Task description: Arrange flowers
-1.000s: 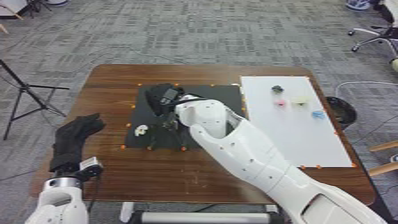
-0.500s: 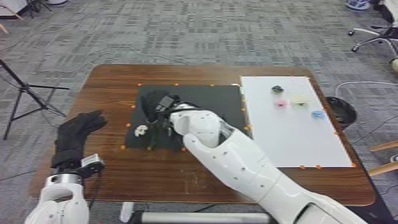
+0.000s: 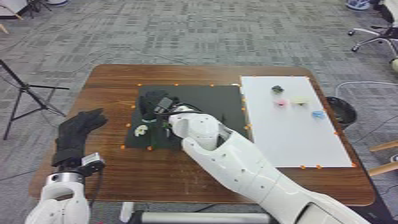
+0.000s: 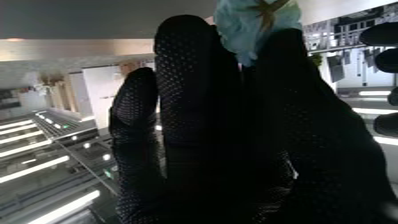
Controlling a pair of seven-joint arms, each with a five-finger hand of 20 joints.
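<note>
In the head view my right hand (image 3: 154,103) is over the left part of the black mat (image 3: 213,95). In the right wrist view that hand (image 4: 209,115) pinches a pale teal flower (image 4: 253,30) between thumb and fingertips, its underside towards the camera. A bit of teal shows by the hand in the head view. Close by, a white flower (image 3: 140,130) lies on the mat; dark stems beside it are partly hidden by my wrist. My left hand (image 3: 78,132) is nearly closed at the table's left side.
On the white sheet (image 3: 293,140) at the right are a dark flower (image 3: 277,89), a pink one (image 3: 281,102), a pale yellow one (image 3: 299,100) and a blue one (image 3: 318,114). Orange markers line both mats. My right forearm crosses the table's front.
My right hand and forearm have shifted left, and the hand is slightly lower in the head view. My left hand has barely moved.
</note>
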